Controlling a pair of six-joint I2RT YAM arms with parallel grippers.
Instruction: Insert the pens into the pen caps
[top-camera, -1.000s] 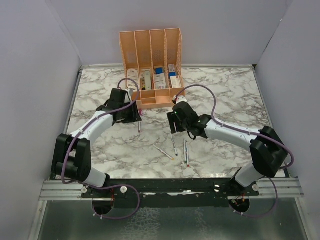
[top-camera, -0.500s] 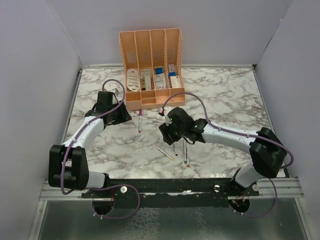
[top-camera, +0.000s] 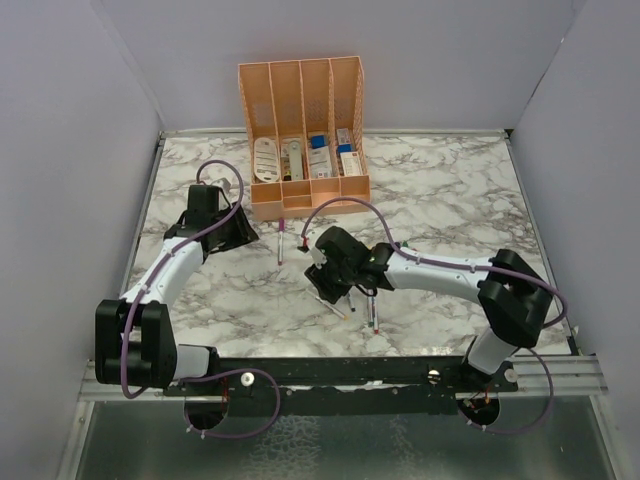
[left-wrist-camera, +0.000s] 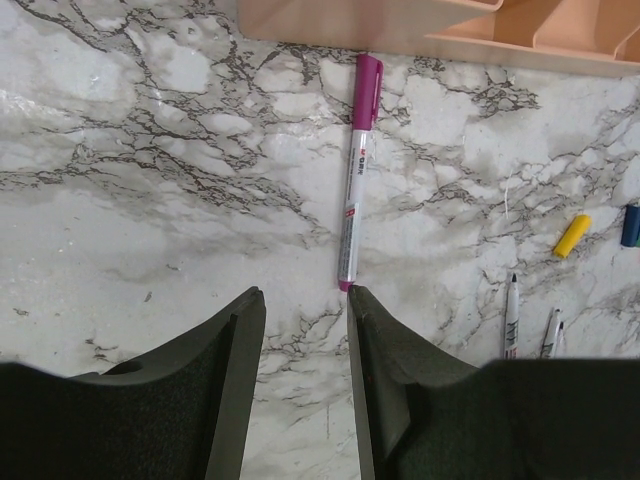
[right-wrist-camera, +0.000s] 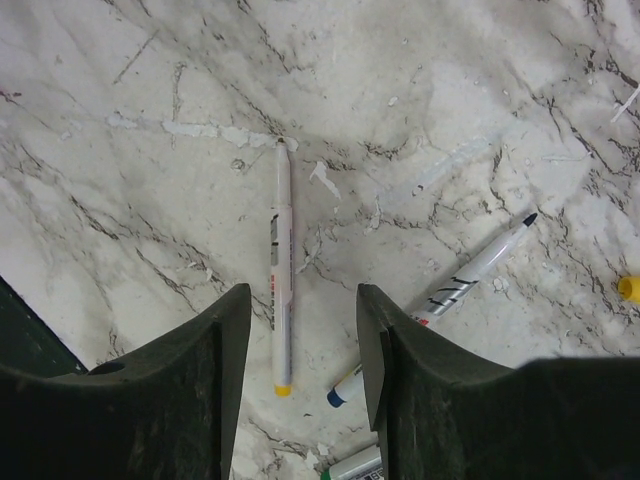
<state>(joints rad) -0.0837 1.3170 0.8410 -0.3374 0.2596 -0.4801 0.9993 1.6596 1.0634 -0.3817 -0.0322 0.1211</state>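
A pen with a purple cap on it (left-wrist-camera: 352, 190) lies on the marble just in front of the orange organiser (left-wrist-camera: 400, 22); it also shows in the top view (top-camera: 280, 243). My left gripper (left-wrist-camera: 305, 292) is open and empty, just short of that pen's near end. My right gripper (right-wrist-camera: 303, 295) is open and empty, low over a yellow-ended pen (right-wrist-camera: 281, 270), which lies between its fingers. A blue-ended pen (right-wrist-camera: 470, 275) and a green-ended pen (right-wrist-camera: 355, 465) lie beside it. A loose yellow cap (left-wrist-camera: 573, 236) and a dark blue cap (left-wrist-camera: 631, 225) lie further right.
The orange organiser (top-camera: 300, 130) with white and blue stationery stands at the back centre. A red-ended pen (top-camera: 373, 315) lies near the table's front edge. Grey walls close in both sides.
My right gripper has moved left and nearer, from beside the organiser to over the loose pens. My left gripper has drawn back to the left, leaving the purple-capped pen lying on the table.
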